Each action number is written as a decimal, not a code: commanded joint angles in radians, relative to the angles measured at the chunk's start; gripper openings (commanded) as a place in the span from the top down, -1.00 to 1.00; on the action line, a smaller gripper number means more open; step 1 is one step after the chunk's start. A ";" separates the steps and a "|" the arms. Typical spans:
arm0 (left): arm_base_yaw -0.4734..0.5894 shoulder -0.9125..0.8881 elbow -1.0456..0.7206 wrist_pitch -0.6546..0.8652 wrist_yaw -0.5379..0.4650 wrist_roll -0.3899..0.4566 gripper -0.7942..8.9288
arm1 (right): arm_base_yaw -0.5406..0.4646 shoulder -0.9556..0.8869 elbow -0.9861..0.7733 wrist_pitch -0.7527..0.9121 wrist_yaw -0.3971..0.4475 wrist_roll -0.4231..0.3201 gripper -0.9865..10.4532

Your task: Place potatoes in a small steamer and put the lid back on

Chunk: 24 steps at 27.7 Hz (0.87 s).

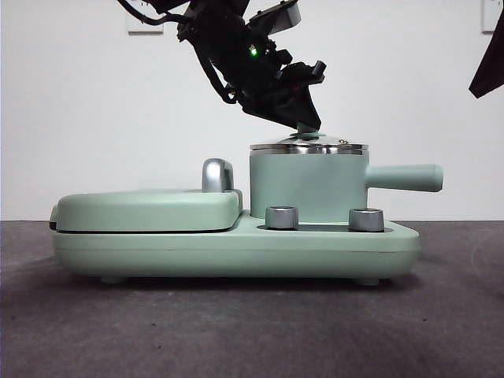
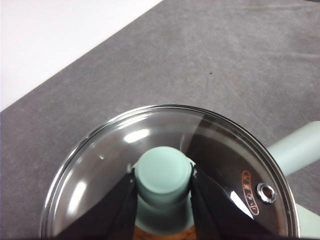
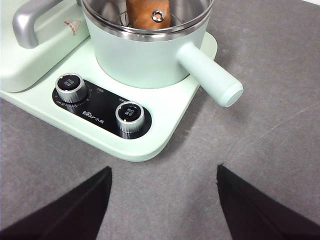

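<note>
The mint green steamer pot (image 1: 307, 189) stands on the right half of a green cooker base. The glass lid (image 1: 311, 146) lies level on its steel rim. My left gripper (image 1: 303, 126) comes down from the upper left and is shut on the lid's green knob (image 2: 164, 175). In the left wrist view its jaws clamp the knob from both sides over the glass lid (image 2: 95, 170). The orange-brown potato (image 3: 145, 12) shows through the glass inside the pot (image 3: 145, 55). My right gripper (image 3: 162, 172) is open and empty, above the table off the pot's handle side.
The pot's straight handle (image 1: 405, 177) points right. The flat green grill cover (image 1: 146, 209) with a steel handle (image 1: 218, 175) fills the base's left half. Two steel dials (image 3: 72, 89) sit on the base's front. A dark grey table surrounds it.
</note>
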 commanded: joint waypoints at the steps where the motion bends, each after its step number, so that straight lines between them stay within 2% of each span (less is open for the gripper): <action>1: -0.010 0.020 0.032 -0.039 -0.002 0.017 0.82 | 0.006 0.006 0.000 0.005 0.001 0.011 0.26; 19: -0.006 0.020 0.056 -0.034 -0.001 -0.010 0.79 | 0.006 0.005 0.000 -0.021 0.000 0.014 0.26; 20: -0.006 0.020 0.056 -0.034 -0.001 -0.012 0.72 | 0.006 0.005 0.000 -0.023 0.000 0.015 0.26; 24: -0.006 0.020 0.057 -0.027 -0.001 -0.041 0.20 | 0.006 0.004 0.000 -0.028 0.000 0.014 0.26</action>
